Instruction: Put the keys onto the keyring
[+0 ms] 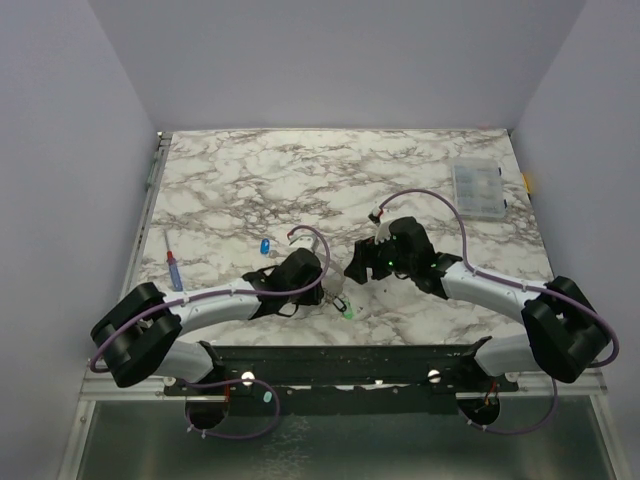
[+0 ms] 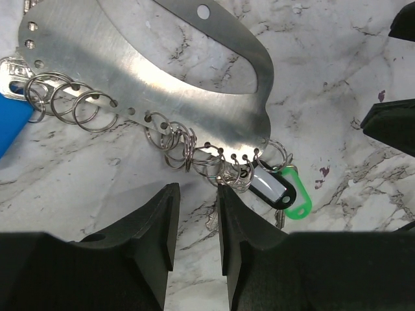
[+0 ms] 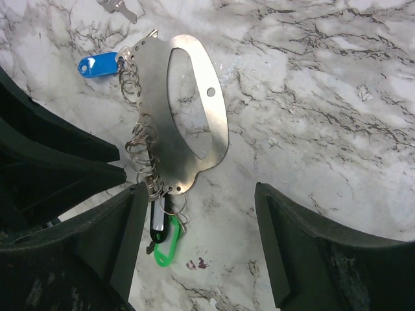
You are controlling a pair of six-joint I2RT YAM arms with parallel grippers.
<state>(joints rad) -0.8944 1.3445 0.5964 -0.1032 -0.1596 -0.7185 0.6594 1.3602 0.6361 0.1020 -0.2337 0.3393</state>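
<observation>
Threading looked like the step in hand, far as I could judge.

Left wrist cam: the keyring (image 2: 130,71) lay flat on the marble table (image 2: 337,65), with a row of split rings (image 2: 81,110) hanging off its near edge. The black key (image 2: 269,186) and green key (image 2: 299,207) sat bunched at the keyring's right end in that view, seemingly on the rings there. A blue key (image 2: 10,123) poked in at its left end. My left gripper (image 2: 194,220) hovered just beside the rings near the black key. Its jaws were parted by a narrow gap, and I couldn't see anything pinched between them.

Right wrist cam: the right gripper (image 3: 200,201) hung over the keyring's key end, jaws spread wide and gripping nothing. I couldn't tell whether that blue key was actually hooked onto a ring. One bare metal key (image 3: 120,6) lay just beyond the keyring's far end.

Top cam: both grippers crowded the keyring, so it was mostly hidden. The blue key (image 1: 264,246) lay a short way from the keyring, to its left and further back. Next move, I figured, meant fetching that one and prising a ring open while the other arm pinned the keyring. Fiddly stuff. The clear compartment box (image 1: 478,190) sat far right of the keyring, contents too small to make out.
</observation>
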